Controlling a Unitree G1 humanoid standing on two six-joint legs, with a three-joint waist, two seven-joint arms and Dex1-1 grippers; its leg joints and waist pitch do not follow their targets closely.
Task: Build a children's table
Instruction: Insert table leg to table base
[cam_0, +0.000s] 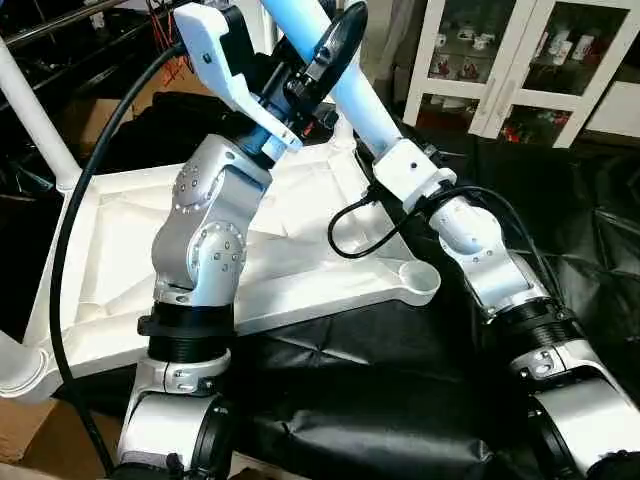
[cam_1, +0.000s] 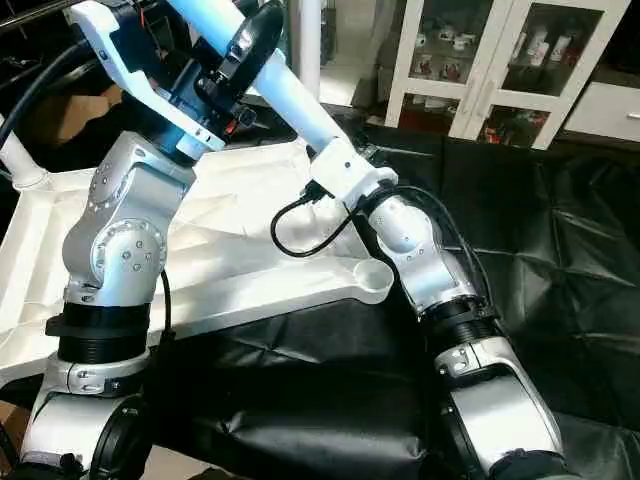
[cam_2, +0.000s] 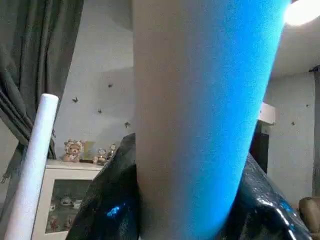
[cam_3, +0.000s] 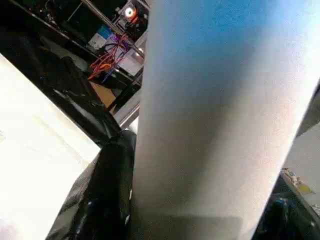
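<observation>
Head views: tabletop (cam_0: 300, 250) lies underside up on black sheeting; a fitted leg (cam_0: 30, 100) stands at ten o'clock, and the socket (cam_0: 418, 280) at four o'clock is empty. Assembly appears partial.

Left wrist view: left gripper (cam_2: 187, 210) clamped on a white tapered leg (cam_2: 200, 100).

Right wrist view: right gripper (cam_3: 200, 220) straddles it; grip undetermined.

A black, wrinkled sheet (cam_0: 400, 400) covers the work surface, running from the near edge out to three o'clock. On it, from about nine to twelve o'clock, lies the white tabletop (cam_0: 300, 270), underside up with its ribs showing and one round corner socket (cam_0: 418, 280) near the centre. What seems to be brown cardboard (cam_0: 30, 430) peeks out at seven o'clock, beside the sheet.
</observation>
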